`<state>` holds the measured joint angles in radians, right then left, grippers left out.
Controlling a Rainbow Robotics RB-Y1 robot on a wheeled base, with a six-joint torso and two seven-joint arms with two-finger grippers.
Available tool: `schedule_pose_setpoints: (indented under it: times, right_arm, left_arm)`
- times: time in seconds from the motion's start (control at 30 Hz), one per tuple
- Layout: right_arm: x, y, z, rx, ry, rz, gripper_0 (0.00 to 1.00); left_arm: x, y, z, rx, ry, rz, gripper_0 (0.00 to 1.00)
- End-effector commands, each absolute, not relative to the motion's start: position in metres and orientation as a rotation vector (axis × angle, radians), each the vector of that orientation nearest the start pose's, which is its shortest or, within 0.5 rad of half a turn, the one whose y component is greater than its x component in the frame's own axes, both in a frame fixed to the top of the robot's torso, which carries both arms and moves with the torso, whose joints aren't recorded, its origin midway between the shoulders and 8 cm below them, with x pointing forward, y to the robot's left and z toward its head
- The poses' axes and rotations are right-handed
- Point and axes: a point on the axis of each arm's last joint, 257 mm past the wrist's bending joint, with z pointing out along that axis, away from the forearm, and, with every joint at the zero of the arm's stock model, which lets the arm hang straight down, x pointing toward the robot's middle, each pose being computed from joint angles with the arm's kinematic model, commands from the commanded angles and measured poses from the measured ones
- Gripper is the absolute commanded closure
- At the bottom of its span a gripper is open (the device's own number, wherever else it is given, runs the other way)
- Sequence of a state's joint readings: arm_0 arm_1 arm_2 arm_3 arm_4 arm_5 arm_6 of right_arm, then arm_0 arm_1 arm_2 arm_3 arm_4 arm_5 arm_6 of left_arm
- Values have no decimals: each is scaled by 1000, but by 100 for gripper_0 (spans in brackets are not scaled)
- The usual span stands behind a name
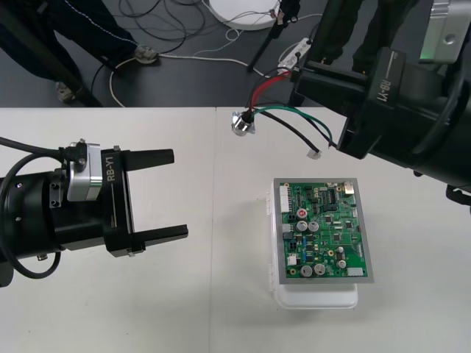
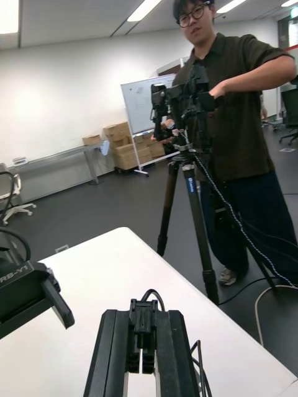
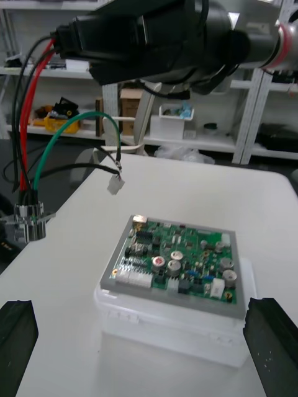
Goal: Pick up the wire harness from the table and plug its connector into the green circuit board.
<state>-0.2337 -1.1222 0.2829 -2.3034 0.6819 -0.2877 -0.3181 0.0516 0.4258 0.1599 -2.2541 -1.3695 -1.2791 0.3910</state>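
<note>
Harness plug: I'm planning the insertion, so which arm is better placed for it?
Right. The right gripper is shut on the harness, its plug hanging just beyond the board's far edge. The left gripper stands open, off to the side.

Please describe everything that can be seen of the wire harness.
The wire harness hangs in the air near the far edge of the table, clamped in the jaws of the right gripper, its black plug between them. Thin red, black and green wires loop down. A round shiny metal socket with a flange dangles lowest; a small pale connector hangs on the green and black wires. It is apart from the green circuit board.
</note>
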Motion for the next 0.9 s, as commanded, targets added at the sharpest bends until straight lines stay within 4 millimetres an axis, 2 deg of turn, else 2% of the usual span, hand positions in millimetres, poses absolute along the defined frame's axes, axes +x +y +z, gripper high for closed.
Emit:
schedule_pose_setpoints:
  times: [0.03,0.13,0.33,0.73,0.9]
  right_arm:
    - [357,-75,66,-895,1205,869,100]
    - [353,-83,65,-936,1202,879,100]
    - [344,-94,58,-1024,1180,915,100]
    - [323,-100,33,-1191,1114,936,100]
    - [309,-98,25,-1247,1063,960,100]
  left_arm:
    - [293,62,-62,1199,1136,-891,2]
    - [286,55,-69,1233,1083,-950,2]
    - [285,55,-76,1325,1008,-989,2]
    - [288,50,-61,1417,924,-997,2]
    - [296,49,-65,1432,938,-1010,4]
